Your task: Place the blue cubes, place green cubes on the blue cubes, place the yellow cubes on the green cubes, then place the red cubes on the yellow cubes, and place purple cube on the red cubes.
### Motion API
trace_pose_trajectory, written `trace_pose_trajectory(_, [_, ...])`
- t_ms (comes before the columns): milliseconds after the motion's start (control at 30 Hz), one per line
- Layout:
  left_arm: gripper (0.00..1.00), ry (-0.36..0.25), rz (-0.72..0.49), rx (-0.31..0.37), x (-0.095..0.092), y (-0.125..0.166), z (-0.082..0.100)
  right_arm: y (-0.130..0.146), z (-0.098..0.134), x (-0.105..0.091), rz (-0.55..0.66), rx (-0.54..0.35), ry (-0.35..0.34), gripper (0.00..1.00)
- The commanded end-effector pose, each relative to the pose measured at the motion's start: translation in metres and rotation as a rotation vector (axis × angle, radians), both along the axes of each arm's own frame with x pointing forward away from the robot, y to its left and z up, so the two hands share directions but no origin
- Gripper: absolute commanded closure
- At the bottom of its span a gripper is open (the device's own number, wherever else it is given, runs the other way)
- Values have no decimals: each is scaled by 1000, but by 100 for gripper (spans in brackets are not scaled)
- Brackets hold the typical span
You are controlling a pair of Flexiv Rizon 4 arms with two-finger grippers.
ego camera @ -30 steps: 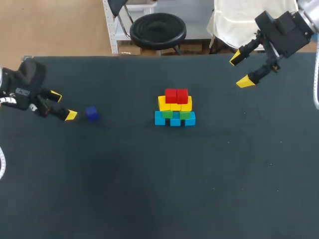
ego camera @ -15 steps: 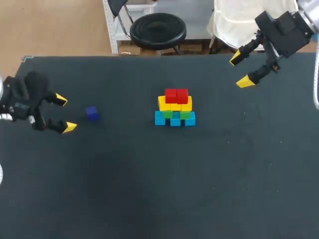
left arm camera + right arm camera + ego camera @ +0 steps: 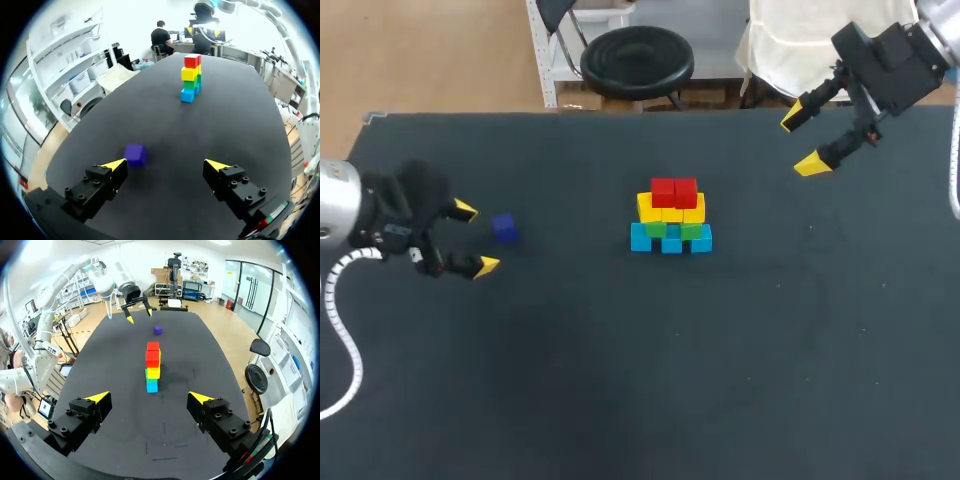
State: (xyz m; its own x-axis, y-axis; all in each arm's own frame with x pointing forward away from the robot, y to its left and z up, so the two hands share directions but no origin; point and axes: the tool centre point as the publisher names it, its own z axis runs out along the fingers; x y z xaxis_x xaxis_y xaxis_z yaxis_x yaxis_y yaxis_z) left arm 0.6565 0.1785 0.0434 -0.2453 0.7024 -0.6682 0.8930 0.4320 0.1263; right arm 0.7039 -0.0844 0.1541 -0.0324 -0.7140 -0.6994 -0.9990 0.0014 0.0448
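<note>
The left gripper [image 3: 476, 238], wide open and holding nothing, sat just left of the purple cube [image 3: 504, 228], and I think it next had to grab it for the red cubes [image 3: 674, 191].

My right gripper [image 3: 150, 398]: fingers spread wide. Stack [image 3: 152, 367]: at its 12 o'clock, red on top. Purple cube [image 3: 157, 330]: 12 o'clock beyond the stack. My left gripper [image 3: 139, 316]: at the cube's 11 o'clock, fingers spread.

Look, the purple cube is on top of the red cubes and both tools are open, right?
Not quite. The purple cube is not on the red cubes; it lies on the table just ahead of the left tool, as the head view shows. The left tool and the right tool are open.
</note>
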Motion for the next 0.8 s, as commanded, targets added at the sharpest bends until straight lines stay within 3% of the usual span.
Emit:
trace_pose_trajectory(33, [0, -3, -18, -2, 9, -2, -10, 0, 0, 0, -1, 0, -1, 0])
trace_pose_trajectory(167, [0, 36, 34, 42, 22, 2, -13, 0, 0, 0, -1, 0, -1, 0])
trace_pose_trajectory(267, [0, 97, 77, 15, 30, 7, -16, 0, 0, 0, -1, 0, -1, 0])
trace_pose_trajectory(600, [0, 111, 70, -17, 28, -10, -16, 0, 0, 0, -1, 0, -1, 0])
trace_pose_trajectory(800, [0, 128, 83, 1, 30, -12, -27, 0, 0, 0, -1, 0, -1, 0])
